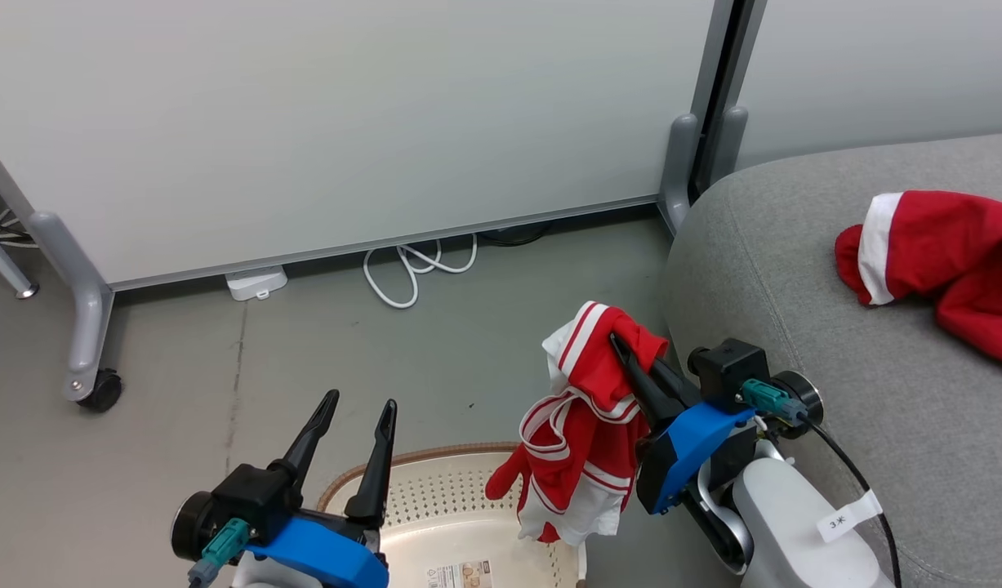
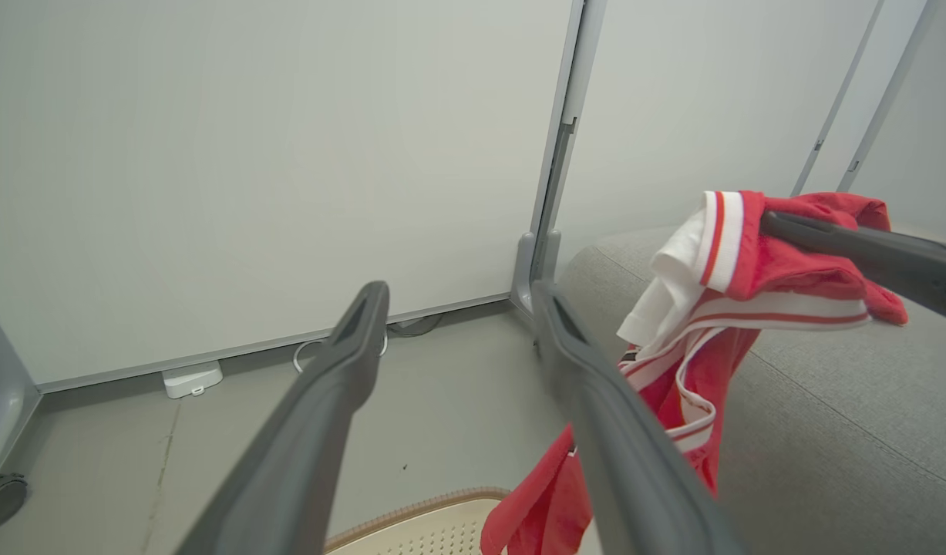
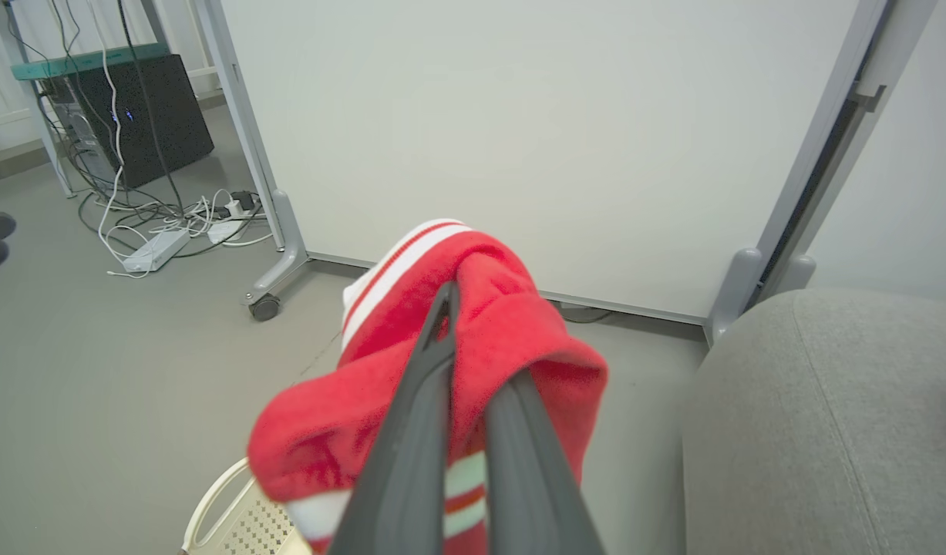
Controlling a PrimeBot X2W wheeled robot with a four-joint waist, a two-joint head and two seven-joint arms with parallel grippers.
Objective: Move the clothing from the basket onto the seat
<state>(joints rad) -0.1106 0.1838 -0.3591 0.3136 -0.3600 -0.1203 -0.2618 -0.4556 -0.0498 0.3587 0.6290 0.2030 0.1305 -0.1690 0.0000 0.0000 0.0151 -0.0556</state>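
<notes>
Right hand [image 1: 619, 343] is closed to a narrow gap on the striped garment [image 1: 582, 441], pinching a bunched red fold near its top edge. The cloth drapes over the fingertips and hangs down in loose folds, white trim and thin white stripes showing. The garment hangs in the air above the right end of the basket [image 1: 419, 454], beside the seat [image 1: 794, 269] and not on it. The lowest fold overlaps the basket's rim in the head view; it looks clear of the plastic, but contact cannot be settled from this angle. The basket stands on the floor [image 1: 223, 392], with a strip of floor between it and the seat, with a paper label on the inside and no cloth visible in the part that shows. The banded garment [image 1: 941, 253] lies crumpled on top of the seat, well to the right, its broad white band turned toward the seat's left edge. Left hand [image 1: 360, 402] has its fingers spread wide and holds nothing; it hangs over the basket's left end, fingertips pointing toward the white panel [image 1: 345, 122]. A white cable [image 1: 411, 273] loops on the floor under the panel's lower edge, and a caster [image 1: 100, 390] sits at the panel's left foot.
</notes>
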